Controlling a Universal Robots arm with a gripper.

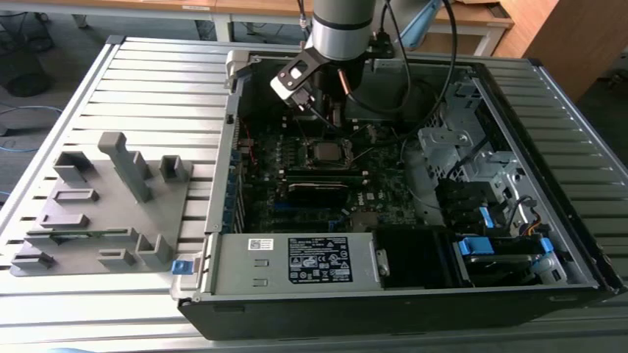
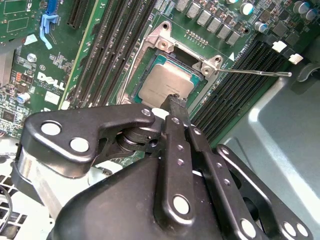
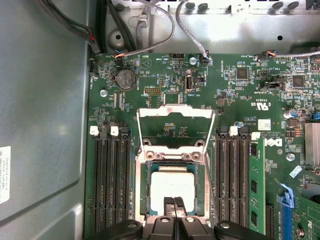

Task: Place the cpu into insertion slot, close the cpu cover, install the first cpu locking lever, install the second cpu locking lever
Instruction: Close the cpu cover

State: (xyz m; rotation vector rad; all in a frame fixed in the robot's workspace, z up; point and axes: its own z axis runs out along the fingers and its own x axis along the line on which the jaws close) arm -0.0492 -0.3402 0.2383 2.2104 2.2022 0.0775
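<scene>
Jaws clenched empty, gripper (image 3: 175,201) over the seated cpu (image 3: 171,184); the raised cpu cover (image 3: 176,110), thin stiff metal, likely best pushed at its free edge.

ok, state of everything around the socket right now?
cpu: seated in the socket.
insertion slot: filled, uncovered.
cpu cover: open, tilted up off the socket.
locking lever: unlatched, sticking out sideways.
gripper: shut, tips at the cpu's edge.
</scene>
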